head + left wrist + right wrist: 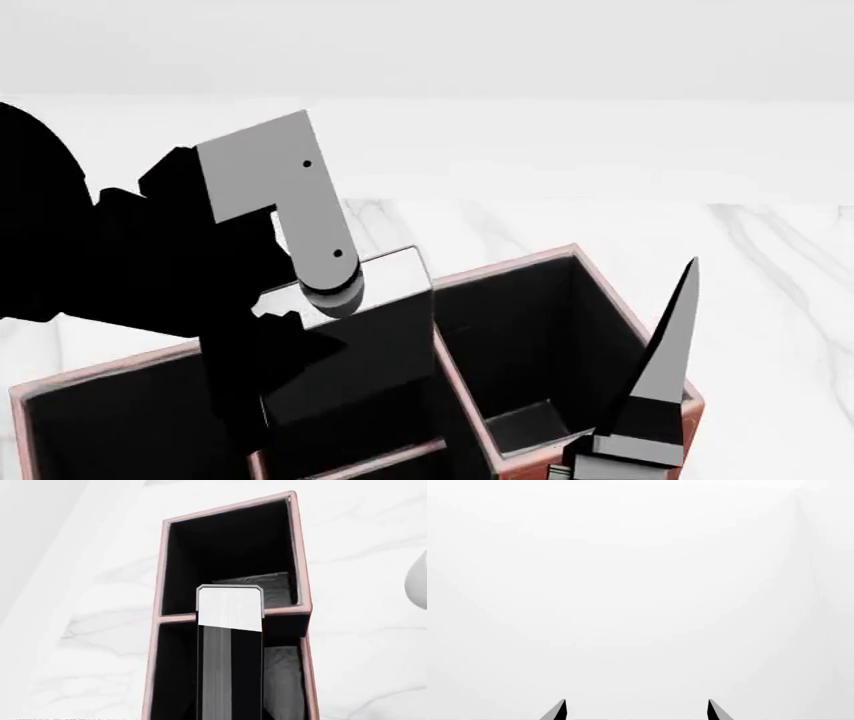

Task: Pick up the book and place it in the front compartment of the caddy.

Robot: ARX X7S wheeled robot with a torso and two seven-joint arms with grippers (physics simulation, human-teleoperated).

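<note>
The left gripper (287, 325) is clamped on the thin, flat black book (230, 645), holding it upright over the reddish-brown leather-look caddy (303, 615), its white page edge crossing a thin divider. The book looks stiff and light, probably slick on its covers, so a firm pinch across both faces near one end suits it. Further right, the right gripper (636, 711) hangs with fingers spread, empty, facing blank white.
</note>
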